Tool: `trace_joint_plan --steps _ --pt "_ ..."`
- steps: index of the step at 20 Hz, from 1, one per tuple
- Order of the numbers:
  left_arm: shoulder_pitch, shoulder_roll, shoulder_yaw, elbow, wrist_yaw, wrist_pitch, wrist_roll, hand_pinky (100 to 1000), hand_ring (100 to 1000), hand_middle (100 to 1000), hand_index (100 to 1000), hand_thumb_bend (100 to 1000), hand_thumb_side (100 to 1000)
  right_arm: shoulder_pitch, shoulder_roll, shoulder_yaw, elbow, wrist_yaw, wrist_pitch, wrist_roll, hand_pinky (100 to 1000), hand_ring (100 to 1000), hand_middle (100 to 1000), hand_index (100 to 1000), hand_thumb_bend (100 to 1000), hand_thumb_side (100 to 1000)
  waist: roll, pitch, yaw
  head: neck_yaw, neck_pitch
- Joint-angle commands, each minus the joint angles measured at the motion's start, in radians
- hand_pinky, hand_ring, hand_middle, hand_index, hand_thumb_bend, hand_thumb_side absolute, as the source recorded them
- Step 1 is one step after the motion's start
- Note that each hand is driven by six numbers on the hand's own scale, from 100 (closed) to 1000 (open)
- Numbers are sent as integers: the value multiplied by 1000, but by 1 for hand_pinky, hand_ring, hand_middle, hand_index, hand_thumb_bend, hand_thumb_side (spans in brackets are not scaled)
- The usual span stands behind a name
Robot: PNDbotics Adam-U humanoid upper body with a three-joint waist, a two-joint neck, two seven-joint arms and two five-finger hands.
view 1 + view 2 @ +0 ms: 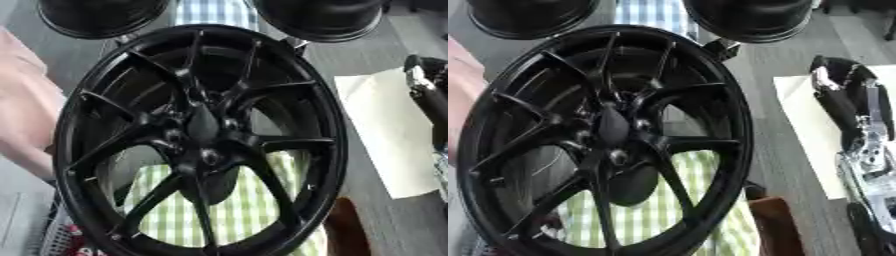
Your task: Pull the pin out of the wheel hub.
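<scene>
A large black multi-spoke wheel (199, 140) fills most of both views, lying tilted with its face toward me. Its hub (203, 126) sits at the middle, ringed by small round bolt holes (210, 156). I cannot make out a separate pin among them. My right hand (843, 92) shows at the right edge, black with silver parts, raised beside the wheel's rim and apart from it, over a white sheet. Its arm (870, 155) runs down to the lower right corner. The left hand shows in neither view.
Two more black wheels (101, 17) (319, 19) lie at the far edge. A green checked cloth (232, 210) shows through the spokes. A white sheet (389, 130) lies to the right, a brown object (776, 225) at the lower right, pink fabric (22, 110) on the left.
</scene>
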Motion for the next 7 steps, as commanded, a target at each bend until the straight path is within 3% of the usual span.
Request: trace_joint_plan --steps 1,7 --pt "-20 -60 -31 -53 58 -54 58 708 567 529 679 352 646 -14 -15 2 -22 -6 -1 6 827 754 610 698 243 425 0 -27 -4 10 -3" --pt "-8 -220 -69 7 162 -147 163 709 567 528 682 367 658 -21 -11 5 -24 -6 -1 9 827 754 610 698 253 419 -3 -27 -13 17 -1"
